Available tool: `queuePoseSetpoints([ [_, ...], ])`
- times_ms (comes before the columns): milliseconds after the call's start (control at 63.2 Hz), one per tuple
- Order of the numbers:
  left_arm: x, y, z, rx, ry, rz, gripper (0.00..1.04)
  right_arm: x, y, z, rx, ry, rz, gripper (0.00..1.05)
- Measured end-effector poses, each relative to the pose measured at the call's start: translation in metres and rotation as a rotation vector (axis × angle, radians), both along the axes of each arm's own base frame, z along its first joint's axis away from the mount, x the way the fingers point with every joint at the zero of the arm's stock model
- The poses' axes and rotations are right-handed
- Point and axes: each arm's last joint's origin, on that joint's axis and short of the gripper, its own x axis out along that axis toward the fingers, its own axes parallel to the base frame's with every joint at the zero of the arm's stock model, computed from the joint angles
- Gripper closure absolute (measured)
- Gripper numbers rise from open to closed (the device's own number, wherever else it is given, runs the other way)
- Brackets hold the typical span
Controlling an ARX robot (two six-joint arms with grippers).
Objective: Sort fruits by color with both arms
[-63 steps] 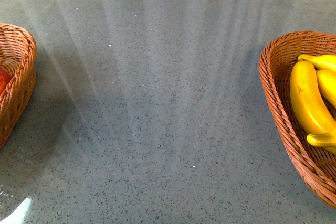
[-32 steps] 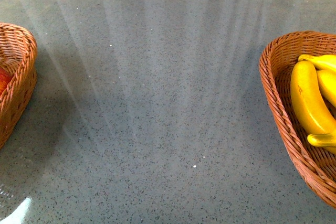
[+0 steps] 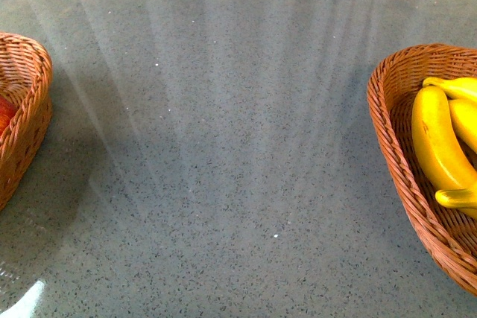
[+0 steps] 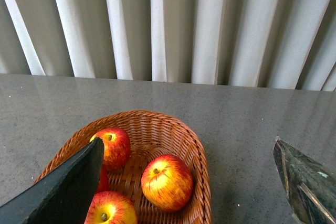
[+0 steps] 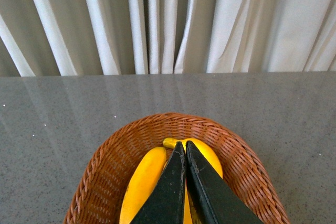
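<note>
Left hand [image 4: 186, 182]: spread wide, empty, above woven wicker basket [image 4: 195, 145] of red-yellow apples [image 4: 167, 182].
Right hand [image 5: 186, 153]: clenched, empty, over glossy yellow bananas [image 5: 144, 179].

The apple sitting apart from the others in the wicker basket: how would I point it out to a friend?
Find the brown wicker basket on the grey table, before the pale curtains. Three apples show inside; two huddle beside the dark gripper finger. Yours is the apple lying alone by the opposite wall, fully visible, red streaked with yellow.
</note>
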Motion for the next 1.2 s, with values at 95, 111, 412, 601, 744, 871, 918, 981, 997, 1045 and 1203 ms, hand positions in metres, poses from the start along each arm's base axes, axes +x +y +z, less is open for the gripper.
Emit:
queuePoseSetpoints([
  [95, 0.000, 0.000, 0.000, 0.000, 0.000, 0.000, 0.09, -0.004, 0.000, 0.002, 0.000, -0.006, 0.000, 1.03],
  [111, 0.000, 0.000, 0.000, 0.000, 0.000, 0.000, 0.09, -0.005, 0.000, 0.002, 0.000, -0.007, 0.000, 1.03],
  [412, 0.000, 0.000, 0.000, 0.000, 0.000, 0.000, 0.09, -0.017, 0.000, 0.005, 0.000, -0.017, 0.000, 1.03],
  [601, 0.000, 0.000, 0.000, 0.000, 0.000, 0.000, 0.09, -0.022, 0.000, 0.006, 0.000, -0.021, 0.000, 1.03],
  [744, 0.000, 0.000, 0.000, 0.000, 0.000, 0.000, 0.09, -0.026, 0.000, 0.006, 0.000, -0.020, 0.000, 1.03],
  [871, 0.000, 0.000, 0.000, 0.000, 0.000, 0.000, 0.09, -0.028, 0.000, 0.006, 0.000, -0.021, 0.000, 1.03],
  [918, 0.000, 0.000, 0.000, 0.000, 0.000, 0.000, 0.09, -0.029, 0.000, 0.006, 0.000, -0.021, 0.000, 1.03],
  [981, 0.000, 0.000, 0.000, 0.000, 0.000, 0.000, 0.09, -0.031, 0.000, 0.006, 0.000, -0.021, 0.000, 1.03],
  [997, 0.000, 0.000, 0.000, 0.000, 0.000, 0.000, 0.09, -0.031, 0.000, 0.006, 0.000, -0.020, 0.000, 1.03],
  [1045, 0.000, 0.000, 0.000, 0.000, 0.000, 0.000, 0.09, -0.032, 0.000, 0.006, 0.000, -0.020, 0.000, 1.03],
  [1203, 0.000, 0.000, 0.000, 0.000, 0.000, 0.000, 0.09, -0.042, 0.000, 0.002, 0.000, 0.000, 0.002, 1.03],
])
